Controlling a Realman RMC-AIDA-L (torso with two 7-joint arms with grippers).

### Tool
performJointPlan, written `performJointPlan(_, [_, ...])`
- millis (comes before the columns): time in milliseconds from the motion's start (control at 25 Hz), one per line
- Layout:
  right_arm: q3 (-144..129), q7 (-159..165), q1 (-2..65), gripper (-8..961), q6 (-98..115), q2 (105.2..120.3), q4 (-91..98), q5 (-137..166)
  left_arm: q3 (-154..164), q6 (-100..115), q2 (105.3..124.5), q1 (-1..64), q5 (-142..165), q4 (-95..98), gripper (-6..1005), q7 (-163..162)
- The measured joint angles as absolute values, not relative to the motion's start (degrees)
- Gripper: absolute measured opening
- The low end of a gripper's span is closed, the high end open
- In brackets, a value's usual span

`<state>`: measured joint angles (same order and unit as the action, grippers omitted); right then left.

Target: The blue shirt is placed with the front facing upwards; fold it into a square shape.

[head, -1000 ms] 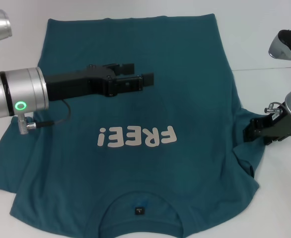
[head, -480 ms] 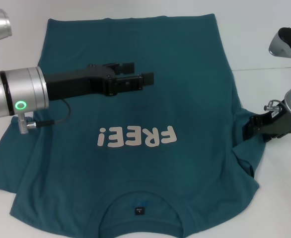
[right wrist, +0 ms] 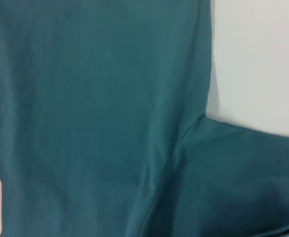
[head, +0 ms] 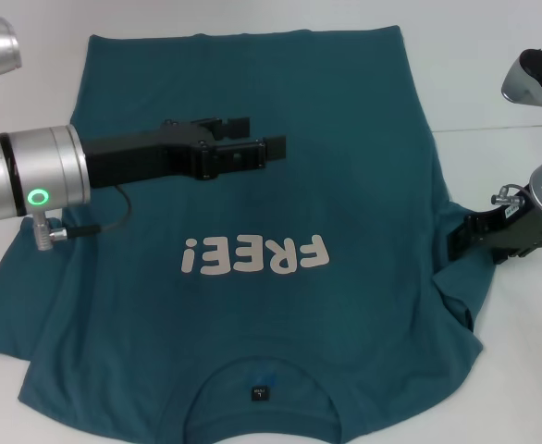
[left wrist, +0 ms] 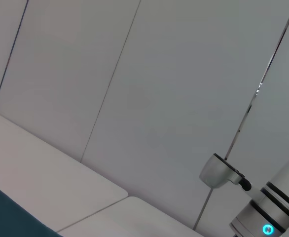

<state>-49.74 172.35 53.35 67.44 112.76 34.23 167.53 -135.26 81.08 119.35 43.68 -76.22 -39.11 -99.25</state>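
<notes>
Two arms flank the blue shirt (head: 252, 277), which lies flat on the white table (head: 493, 83), print side up, collar at the near edge. Coming in from the shirt's left side, the left gripper (head: 262, 139) hangs above the cloth just beyond the "FREE!" print (head: 255, 254), its fingers spread apart. At the shirt's right sleeve (head: 461, 268), the right gripper (head: 465, 242) sits low against the fabric; its fingers are apart
</notes>
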Motion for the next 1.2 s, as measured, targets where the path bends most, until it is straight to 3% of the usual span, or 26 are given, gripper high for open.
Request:
performJointPlan(120, [-49.74, 172.35, 53.35, 698, 67.58, 112.77, 34.21, 167.54, -135.26, 81.10, 119.35, 43.52, -76.49, -39.11, 846, -99.21])
performJointPlan(560, [-49.74, 172.40, 53.41, 799, 67.72, 112.77, 34.55, 167.83, -135.26, 81.17, 119.35, 43.04, -77.43, -39.11, 846, -99.14])
performJointPlan(1200, [-50.26, 172.44, 53.81, 809, 66.21, 112.49, 32.53, 167.87, -135.26, 81.21, 119.35, 42.98, -77.52, -39.11, 846, -98.96])
